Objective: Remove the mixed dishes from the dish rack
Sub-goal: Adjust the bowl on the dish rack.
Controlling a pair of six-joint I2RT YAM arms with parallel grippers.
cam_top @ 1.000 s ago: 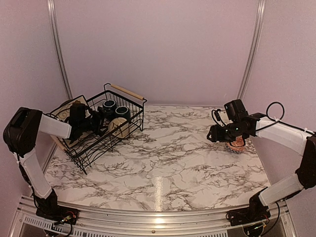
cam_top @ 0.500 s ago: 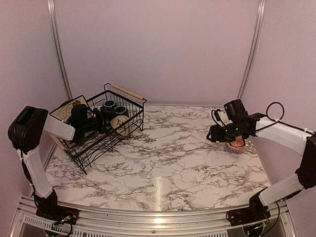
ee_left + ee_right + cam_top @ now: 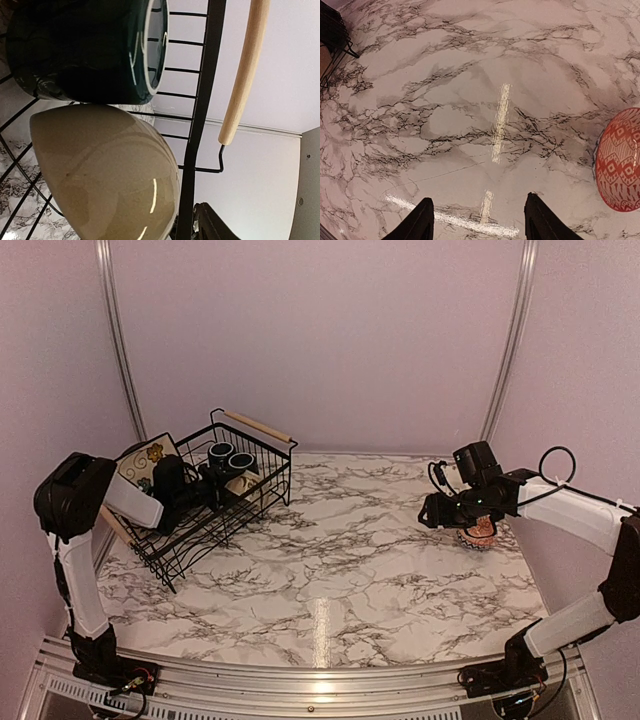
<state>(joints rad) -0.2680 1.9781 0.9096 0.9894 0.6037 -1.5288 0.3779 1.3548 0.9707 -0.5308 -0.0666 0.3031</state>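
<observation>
Reaching into the dish rack (image 3: 215,535) at the far left corner of the counter (image 3: 340,570), the left gripper (image 3: 200,488) sits low among the black wires. Its fingers are partway open, but I cannot tell whether they are closing.

A square cream plate (image 3: 140,465) with coloured flowers stands on edge at the rack's left end, partly behind the left arm. Two dark mugs (image 3: 221,452) (image 3: 241,461) stand upright side by side toward the rack's far side, below one wooden handle (image 3: 258,426).

The left wrist view is filled by one dark mug and, right against it, a pale cream rounded dish (image 3: 105,170). The rack's wires and the wooden handle lie beyond them.

Near the right edge of the counter, the right gripper (image 3: 479,199) hangs above the marble. It is released, with its fingers spread partway and only bare counter between them. A red patterned bowl (image 3: 620,160) rests on the counter just beside it, out of the rack.
</observation>
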